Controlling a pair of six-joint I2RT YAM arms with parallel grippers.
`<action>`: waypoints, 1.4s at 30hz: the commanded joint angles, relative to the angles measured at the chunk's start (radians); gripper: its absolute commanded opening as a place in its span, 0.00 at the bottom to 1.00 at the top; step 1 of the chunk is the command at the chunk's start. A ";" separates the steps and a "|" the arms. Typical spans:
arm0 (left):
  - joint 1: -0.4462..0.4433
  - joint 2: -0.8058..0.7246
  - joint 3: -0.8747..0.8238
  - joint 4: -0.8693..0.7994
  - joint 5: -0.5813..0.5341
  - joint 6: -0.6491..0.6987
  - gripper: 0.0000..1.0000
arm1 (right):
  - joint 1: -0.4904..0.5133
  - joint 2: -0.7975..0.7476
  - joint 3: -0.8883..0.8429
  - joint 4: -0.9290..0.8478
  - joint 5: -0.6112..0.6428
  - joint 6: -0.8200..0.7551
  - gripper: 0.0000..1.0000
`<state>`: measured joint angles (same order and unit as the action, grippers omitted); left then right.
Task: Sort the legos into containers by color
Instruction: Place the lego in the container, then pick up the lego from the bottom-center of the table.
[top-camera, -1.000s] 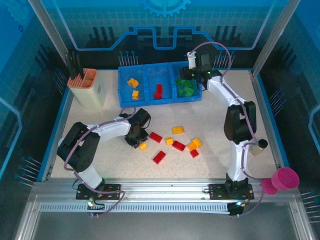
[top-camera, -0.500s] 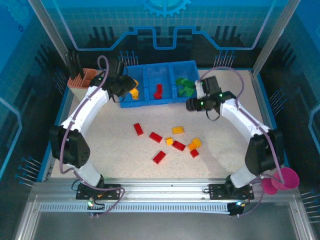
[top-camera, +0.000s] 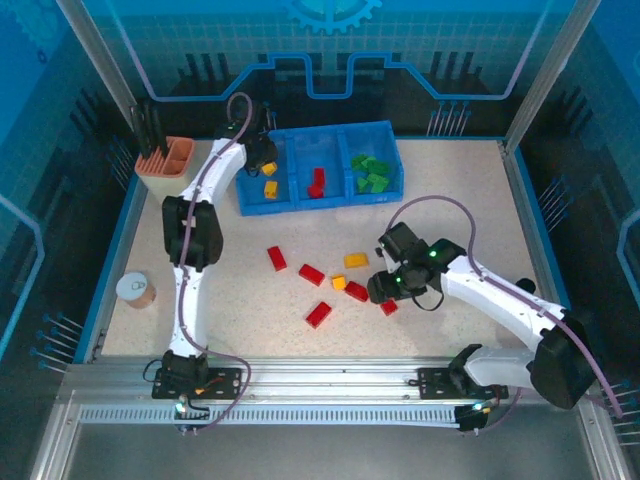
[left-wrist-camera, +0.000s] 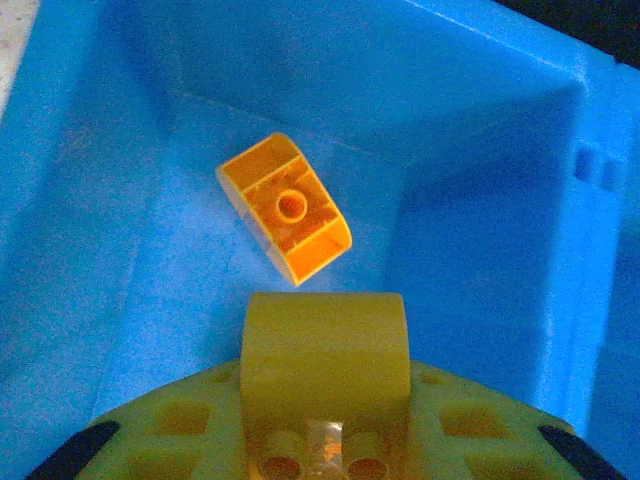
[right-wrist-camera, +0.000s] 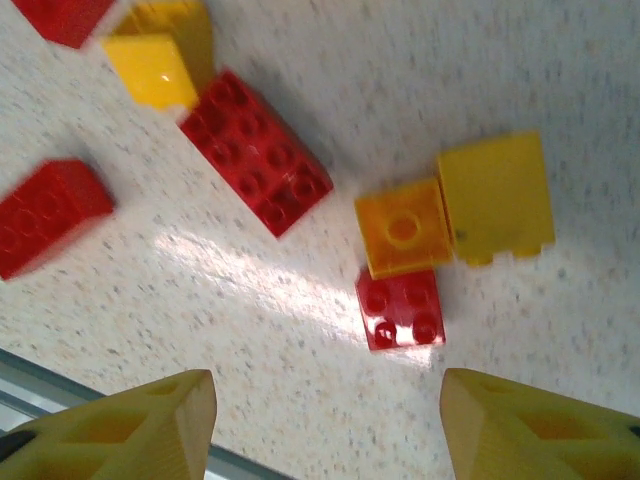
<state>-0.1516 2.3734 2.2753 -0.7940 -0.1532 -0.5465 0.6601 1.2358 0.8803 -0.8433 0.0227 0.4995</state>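
Your right gripper (right-wrist-camera: 322, 390), fingers apart, has dropped over the small square red plastic brick (right-wrist-camera: 400, 308) at 5 o'clock: next pick. Your left gripper (top-camera: 262, 160), closure unreadable, overhangs the blue plastic tray (top-camera: 300, 206).

Both arms are built of glossy white tubular links joined by chunky black motor housings: the left arm (top-camera: 188, 300) at eight o'clock in the overhead view, the right arm (top-camera: 495, 298) at four o'clock. A lavender cable loops along each. Small green lights glow by the black base plates at six o'clock. The right arm's fingers (right-wrist-camera: 130, 430) are yellow-green plastic with moulded hollows.
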 joint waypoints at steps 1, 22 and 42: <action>0.007 0.062 0.102 -0.088 -0.029 0.036 0.25 | 0.030 -0.024 -0.047 -0.030 0.054 0.083 0.63; 0.002 -0.054 0.090 -0.078 0.004 0.059 0.68 | 0.031 0.143 -0.129 0.179 0.129 -0.006 0.63; -0.017 -0.442 -0.092 -0.113 0.053 0.198 0.73 | 0.081 0.140 -0.091 0.040 0.110 0.001 0.26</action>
<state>-0.1585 2.0048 2.2559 -0.8612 -0.1143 -0.4271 0.7227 1.4506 0.7475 -0.6819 0.1490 0.5045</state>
